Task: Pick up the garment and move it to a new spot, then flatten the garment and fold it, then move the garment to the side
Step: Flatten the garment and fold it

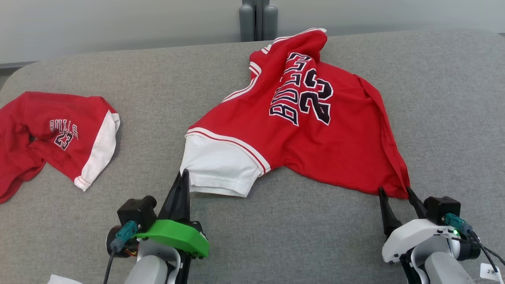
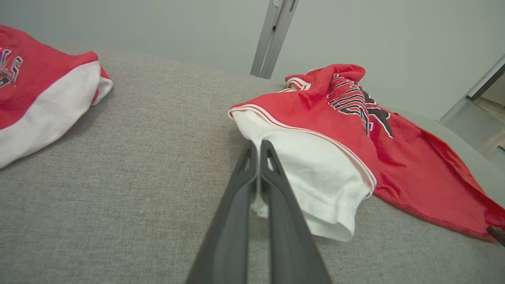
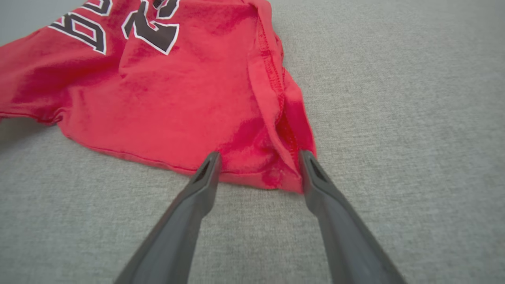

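Observation:
The garment [image 1: 300, 130] is a red jersey with a white sleeve and black "BULLS 23" lettering, lying rumpled on the grey cloth surface [image 1: 300, 236]. My left gripper [image 1: 184, 174] is shut on the near-left edge of the white sleeve [image 2: 315, 181]; in the left wrist view white cloth shows pinched between my left gripper's [image 2: 256, 145] two closed fingers. My right gripper [image 1: 394, 191] stands open at the garment's near-right red corner [image 3: 276, 173]. In the right wrist view that gripper [image 3: 260, 156] has one fingertip on each side of the corner.
A second red and white "BULLS 23" garment [image 1: 59, 134] lies bunched at the far left [image 2: 39, 94]. A grey post [image 1: 258, 19] stands behind the surface's far edge, before a pale wall. Bare grey cloth lies between the two garments.

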